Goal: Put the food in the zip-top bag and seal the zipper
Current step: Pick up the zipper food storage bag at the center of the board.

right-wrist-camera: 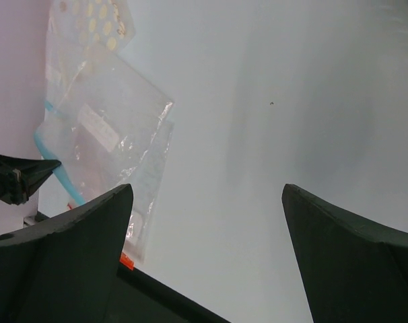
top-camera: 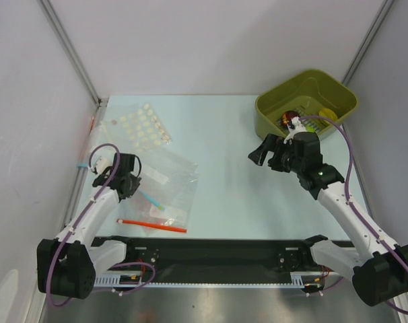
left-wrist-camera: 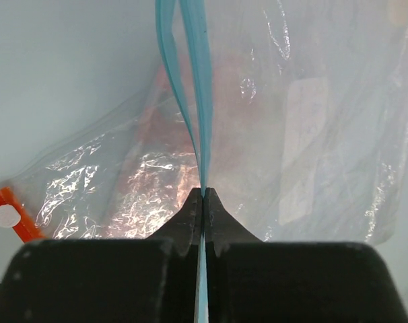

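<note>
The left claw (left-wrist-camera: 203, 195) is clamped on the blue zipper (left-wrist-camera: 190, 81) of the bag (left-wrist-camera: 318, 148), which lies on the tabletop (top-camera: 224, 175) at the left. The strip runs straight away from the fingertips. The right claw (top-camera: 261, 152) gapes wide and empty, pointing towards the bag. The fruits (top-camera: 328, 114) sit in the green bin (top-camera: 275, 102) just behind it, so the right arm is nearer them. The bag's white label is unreadable.

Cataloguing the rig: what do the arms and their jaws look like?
Left arm and right arm: white links, black joints and bases, a purple cable looping along each. Left gripper and right gripper: black, with wedge-shaped jaws. A green light dots the right wrist.
</note>
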Robot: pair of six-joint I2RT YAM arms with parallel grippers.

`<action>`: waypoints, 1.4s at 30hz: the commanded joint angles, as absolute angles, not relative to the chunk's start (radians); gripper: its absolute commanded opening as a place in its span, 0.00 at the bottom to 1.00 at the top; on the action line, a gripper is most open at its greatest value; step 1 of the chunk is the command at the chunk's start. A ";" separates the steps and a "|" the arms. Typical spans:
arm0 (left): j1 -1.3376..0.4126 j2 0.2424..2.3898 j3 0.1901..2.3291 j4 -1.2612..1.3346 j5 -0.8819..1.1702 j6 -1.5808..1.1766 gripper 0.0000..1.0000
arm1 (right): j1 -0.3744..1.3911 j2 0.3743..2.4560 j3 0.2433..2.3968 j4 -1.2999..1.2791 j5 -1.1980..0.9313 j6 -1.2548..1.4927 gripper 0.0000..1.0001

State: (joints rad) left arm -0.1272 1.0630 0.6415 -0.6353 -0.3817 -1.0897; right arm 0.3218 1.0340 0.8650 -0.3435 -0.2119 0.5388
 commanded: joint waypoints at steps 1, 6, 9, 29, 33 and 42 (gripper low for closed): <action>-0.120 1.065 0.736 -0.676 -0.378 -1.010 0.00 | 0.353 1.037 0.891 -0.285 -0.270 0.491 0.99; -0.135 1.062 0.817 -0.701 -0.247 -0.954 0.00 | 0.422 1.129 0.934 -0.267 -0.373 0.456 0.92; -0.170 1.068 0.854 -0.721 -0.181 -0.937 0.00 | 0.488 1.178 0.966 -0.233 -0.443 0.437 0.85; -0.535 1.233 1.100 -0.759 -0.136 -1.150 0.00 | 0.779 1.378 1.138 -0.175 -0.397 0.414 0.63; -0.565 1.204 1.092 -0.703 -0.192 -1.222 0.00 | 0.785 1.388 1.143 -0.169 -0.345 0.483 0.56; -0.578 1.272 1.166 -0.758 -0.198 -1.287 0.00 | 0.854 1.436 1.181 -0.146 -0.278 0.440 0.52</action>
